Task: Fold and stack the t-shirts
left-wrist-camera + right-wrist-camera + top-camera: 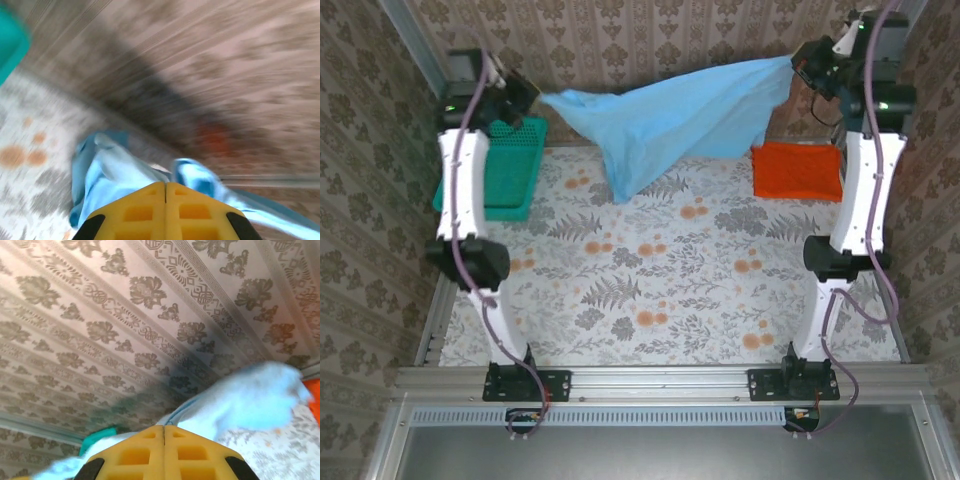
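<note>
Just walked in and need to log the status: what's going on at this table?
Both arms are handling the light blue t-shirt. The left gripper and right gripper each pinch one end, fingers shut, holding it stretched in the air across the far side of the table, one part hanging low. The orange t-shirt lies as a neat rectangle at far right, apparently folded. A teal basket sits far left.

Both arms raised, reaching far forward (elbows bent); left gripper (530, 97) and right gripper (802, 62) clamped closed.
</note>
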Tool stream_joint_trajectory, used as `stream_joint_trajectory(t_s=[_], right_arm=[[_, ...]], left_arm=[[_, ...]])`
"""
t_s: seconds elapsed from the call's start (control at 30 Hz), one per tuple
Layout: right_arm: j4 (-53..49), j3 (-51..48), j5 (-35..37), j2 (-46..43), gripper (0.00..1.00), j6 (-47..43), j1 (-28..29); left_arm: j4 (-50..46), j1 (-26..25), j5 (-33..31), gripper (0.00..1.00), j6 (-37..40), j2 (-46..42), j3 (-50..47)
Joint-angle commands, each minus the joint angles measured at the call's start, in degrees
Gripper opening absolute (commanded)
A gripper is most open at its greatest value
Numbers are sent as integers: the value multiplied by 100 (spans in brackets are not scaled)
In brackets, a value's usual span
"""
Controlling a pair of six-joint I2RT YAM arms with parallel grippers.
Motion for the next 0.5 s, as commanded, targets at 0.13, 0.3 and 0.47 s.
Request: stream_joint_trajectory(t_s=[0.13, 0.3, 0.47], right_arm=[[-3248, 942, 377, 329, 0, -1431, 312], [-3585, 816, 246, 274, 0, -1559, 191], [-3587, -739, 182, -465, 0, -1628, 50]], left_arm=[[832, -83, 190, 0, 1119, -2379, -2769], [733, -117, 198, 0, 1201, -2706, -3647], [401, -136, 108, 0, 1468, -3003, -4220]])
